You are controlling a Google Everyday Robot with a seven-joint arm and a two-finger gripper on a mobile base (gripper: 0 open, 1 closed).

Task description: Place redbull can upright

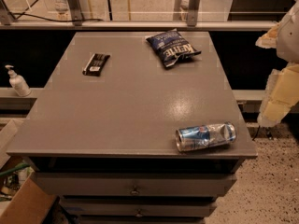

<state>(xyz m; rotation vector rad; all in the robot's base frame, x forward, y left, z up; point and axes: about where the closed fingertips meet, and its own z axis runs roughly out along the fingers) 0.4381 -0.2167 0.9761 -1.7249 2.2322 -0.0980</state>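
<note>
The redbull can [205, 136] is silver and blue and lies on its side near the front right corner of the grey table [131, 106]. Its top end points left toward the camera side. My gripper [279, 94] shows as a pale, yellowish shape at the right edge of the view. It is off the table's right side, above and to the right of the can and well apart from it. It holds nothing that I can see.
A dark blue chip bag [173, 47] lies at the back of the table. A black snack bar [96, 63] lies at the back left. A white pump bottle [17, 81] stands on a ledge to the left. Drawers [135, 186] sit under the tabletop, and a cardboard box [25, 204] sits at the lower left.
</note>
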